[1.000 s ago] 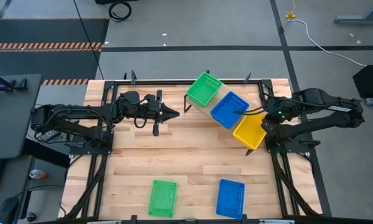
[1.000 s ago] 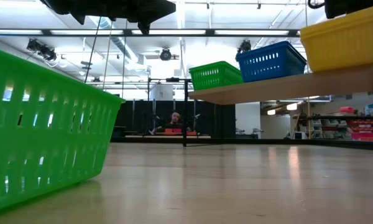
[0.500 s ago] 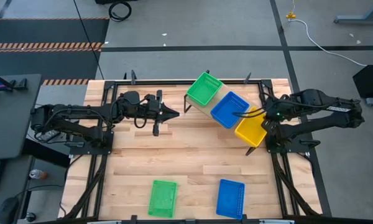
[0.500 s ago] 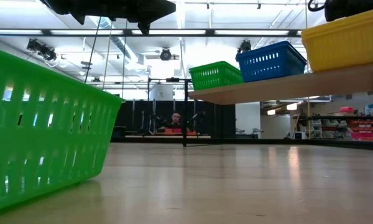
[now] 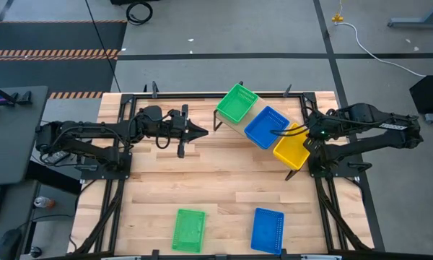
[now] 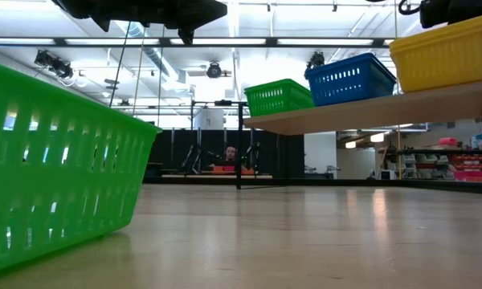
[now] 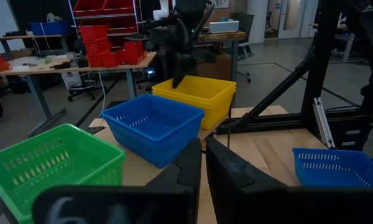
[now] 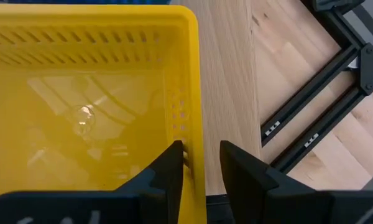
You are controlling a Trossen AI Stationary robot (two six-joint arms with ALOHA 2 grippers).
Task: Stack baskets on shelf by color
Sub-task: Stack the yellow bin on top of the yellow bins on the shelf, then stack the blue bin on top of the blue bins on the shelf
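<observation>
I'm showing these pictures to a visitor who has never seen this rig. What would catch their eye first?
Three bright baskets in a row on the tilted shelf: green basket, blue basket, yellow basket. The right gripper straddles the yellow basket's wall, one finger on each side. Two more lie at the table's near edge, a green one and a blue one.

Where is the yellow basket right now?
The yellow basket sits on the right end of the tilted shelf, next to the blue basket, with the right gripper straddling its wall.
</observation>
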